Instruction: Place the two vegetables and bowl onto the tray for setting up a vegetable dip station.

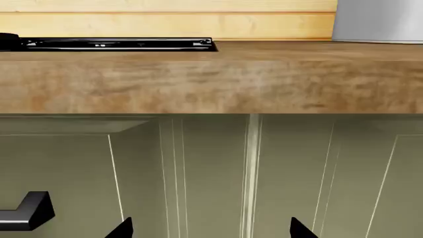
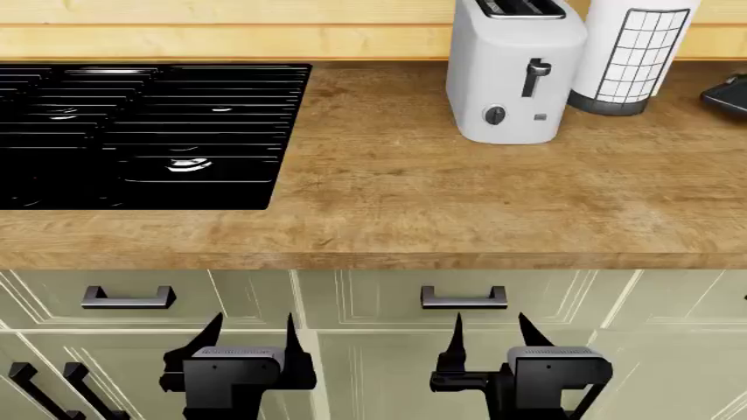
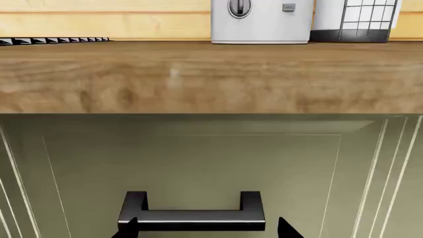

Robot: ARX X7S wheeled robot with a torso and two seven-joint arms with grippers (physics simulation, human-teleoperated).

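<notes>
Neither vegetable, nor the bowl, nor the tray can be confirmed in any view; a dark object cut off at the counter's far right edge, beside the white mesh-patterned cylinder, cannot be identified. Both the left gripper and the right gripper hang below the countertop edge, facing the cabinet fronts, fingers spread and empty. If the task items lie rightward, the right arm is judged nearer.

Stovetop left on counter, toaster right, mesh cylinder beside it
</notes>
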